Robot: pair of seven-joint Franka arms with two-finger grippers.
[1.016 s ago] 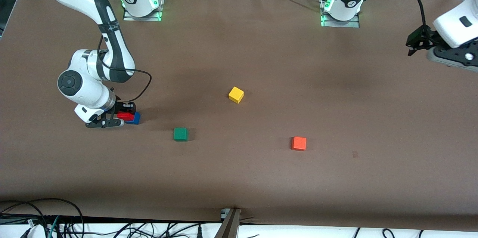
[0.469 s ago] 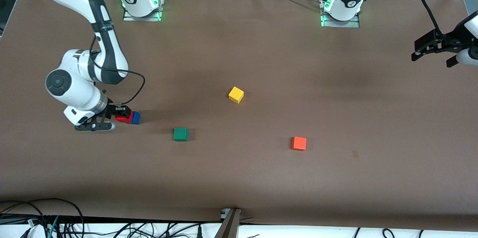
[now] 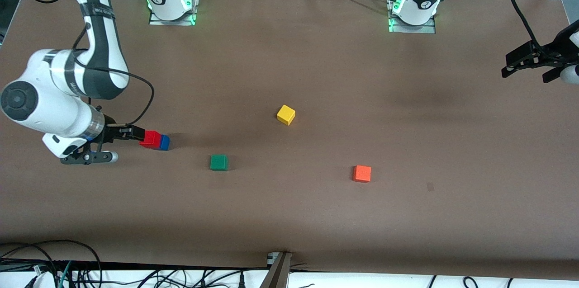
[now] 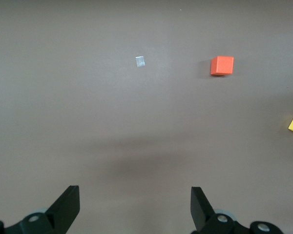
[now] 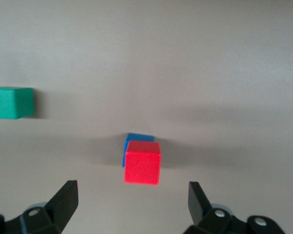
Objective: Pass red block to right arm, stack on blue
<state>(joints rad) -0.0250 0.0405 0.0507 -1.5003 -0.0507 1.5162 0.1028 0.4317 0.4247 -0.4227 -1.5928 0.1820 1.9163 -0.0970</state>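
Note:
The red block [image 3: 150, 139] sits on top of the blue cube [image 3: 164, 142], toward the right arm's end of the table. In the right wrist view the red block [image 5: 142, 162] covers most of the blue cube [image 5: 139, 138]. My right gripper [image 3: 135, 134] is open and empty, above the stack and clear of it; the right wrist view shows it [image 5: 132, 204] with its jaws wide apart, short of the red block. My left gripper [image 3: 509, 66] is open and empty, held over the left arm's end of the table, where it waits [image 4: 134, 204].
A green cube [image 3: 219, 162] lies nearer the front camera than the stack and shows in the right wrist view [image 5: 10, 102]. A yellow cube [image 3: 286, 114] sits mid-table. An orange cube [image 3: 362, 173] lies toward the left arm's end, beside a small pale patch [image 4: 140, 61].
My right gripper has let go of the red block and risen from the stack, mostly straight up. The left gripper has shifted slightly outward.

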